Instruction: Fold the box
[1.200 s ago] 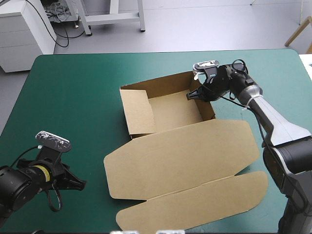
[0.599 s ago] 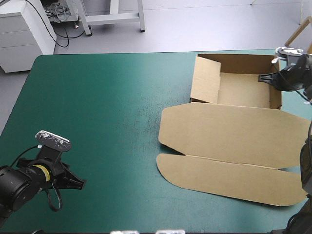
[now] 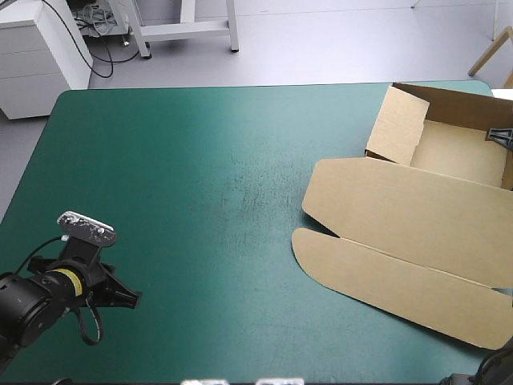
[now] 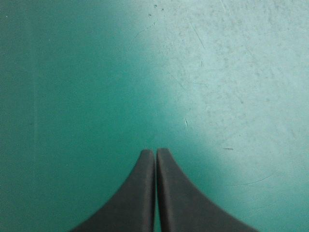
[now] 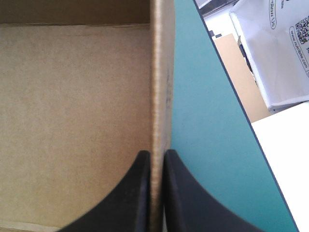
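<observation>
Your R claw [image 5: 154,153] pinches the box [image 3: 401,216] tray's right wall, at the surface [image 3: 200,176] far-right corner, maybe overhanging. Pull it inward w/o crushing that wall. L claw [image 4: 155,151] closed, empty.

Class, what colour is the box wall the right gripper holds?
Plain brown; the box wall shows best in the right wrist view, pinched by the right gripper.

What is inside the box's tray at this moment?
Only bare brown floor shows inside the box, plus one finger of the right gripper, which is shut on the side wall. The tray's right end leaves the high view, and the finger covers the floor beneath it.
</observation>
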Controlling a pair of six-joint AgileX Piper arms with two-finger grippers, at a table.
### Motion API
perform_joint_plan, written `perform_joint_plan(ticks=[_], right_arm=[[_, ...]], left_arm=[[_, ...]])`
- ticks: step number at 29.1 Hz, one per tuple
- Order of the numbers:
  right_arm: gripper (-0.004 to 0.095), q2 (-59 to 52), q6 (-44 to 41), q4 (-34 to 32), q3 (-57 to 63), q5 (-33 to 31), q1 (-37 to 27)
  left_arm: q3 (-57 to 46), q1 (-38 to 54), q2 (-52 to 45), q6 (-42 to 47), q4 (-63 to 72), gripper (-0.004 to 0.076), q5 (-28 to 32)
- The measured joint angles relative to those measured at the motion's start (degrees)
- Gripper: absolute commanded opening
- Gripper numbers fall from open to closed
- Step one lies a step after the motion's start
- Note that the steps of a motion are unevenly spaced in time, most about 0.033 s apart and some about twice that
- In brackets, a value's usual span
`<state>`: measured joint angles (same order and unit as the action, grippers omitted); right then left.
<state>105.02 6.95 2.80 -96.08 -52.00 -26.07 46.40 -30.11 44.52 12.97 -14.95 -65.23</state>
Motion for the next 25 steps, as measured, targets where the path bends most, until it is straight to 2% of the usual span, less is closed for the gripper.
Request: perform_joint_plan(ticks=[1, 2, 5, 7, 9, 12, 15, 20, 25], right_arm=[[0.0277, 0.0, 0.05, -0.21, 0.0, 0.1, 0.0], [0.0418, 0.0, 0.05, -0.35, 0.0, 0.06, 0.0], [0.0674, -0.02, 0.07, -0.43, 0.0, 0.37, 0.0], [0.0774, -0.06, 0.07, -0.5, 0.0, 0.62, 0.0], [0.0786, -0.14, 0.07, -0.62, 0.0, 0.68, 0.0], [0.0753, -0.76, 0.07, -0.61, 0.0, 0.81, 0.0], [0.0664, -2.42, 0.12, -0.61, 0.0, 0.81, 0.0], [0.0391, -6.8, 0.4, 0.27, 0.0, -0.06, 0.0], [0.007, -11.09, 2.74, 7.22, 0.0, -2.37, 0.0]], left_arm=[[0.0, 0.0, 0.0, 0.0, -0.01, -0.001, 0.0], [0.0, 0.0, 0.0, 0.0, -0.06, -0.001, 0.0], [0.0, 0.0, 0.0, 0.0, -0.25, -0.001, 0.0], [0.0, 0.0, 0.0, 0.0, -0.3, -0.001, 0.0], [0.0, 0.0, 0.0, 0.0, -0.34, -0.001, -0.1], [0.0, 0.0, 0.0, 0.0, -0.41, -0.001, -0.23], [0.0, 0.0, 0.0, 0.0, -0.41, -0.001, -0.23], [0.0, 0.0, 0.0, 0.0, -0.41, -0.001, -0.17], [0.0, 0.0, 0.0, 0.0, -0.41, -0.001, 0.6]])
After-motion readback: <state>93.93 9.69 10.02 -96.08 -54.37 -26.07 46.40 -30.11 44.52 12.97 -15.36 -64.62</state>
